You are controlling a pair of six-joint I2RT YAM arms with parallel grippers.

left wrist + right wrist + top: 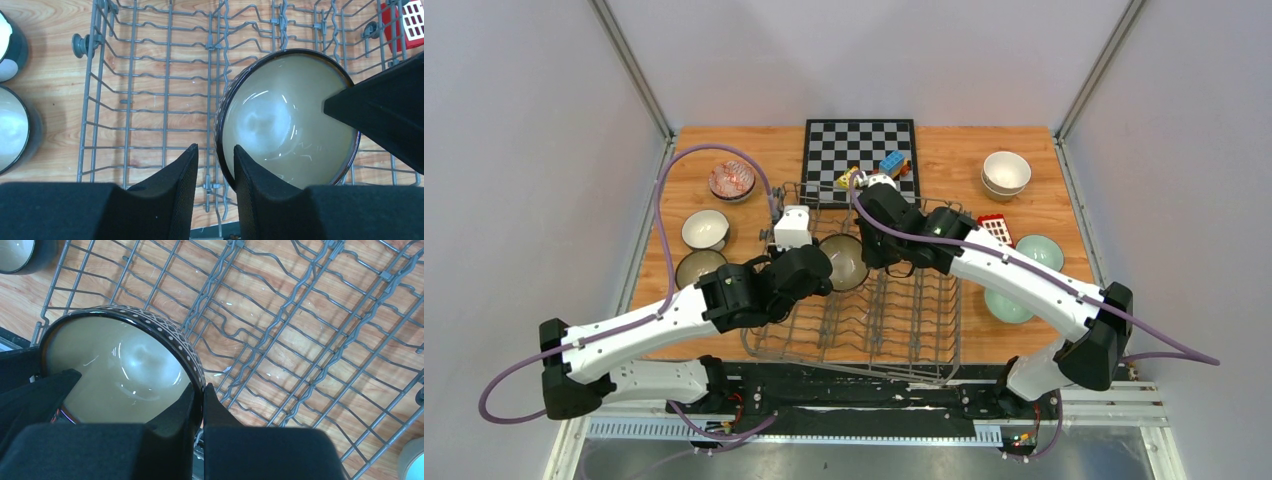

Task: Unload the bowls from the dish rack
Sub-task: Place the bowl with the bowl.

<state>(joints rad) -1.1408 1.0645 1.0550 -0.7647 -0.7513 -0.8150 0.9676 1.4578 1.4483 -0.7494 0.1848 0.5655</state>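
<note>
One dark-patterned bowl (844,262) with a cream inside is held above the grey wire dish rack (894,320). My right gripper (200,386) is shut on its dotted rim, one finger inside the bowl (120,370) and one outside. My left gripper (215,147) straddles the opposite rim. Its right finger lies inside the bowl (287,120), its left finger stands outside with a gap to the rim, so the jaws are still open. In the left wrist view, the right gripper's finger (385,110) shows at the bowl's far side. The rack (150,95) (300,315) holds nothing that I can see.
On the table left of the rack sit a red-patterned bowl (731,180) and two dark-sided bowls (705,229) (699,268). To the right are stacked cream bowls (1006,172) and two mint bowls (1039,250) (1007,305). A chessboard (860,150) with toy blocks (891,162) lies behind.
</note>
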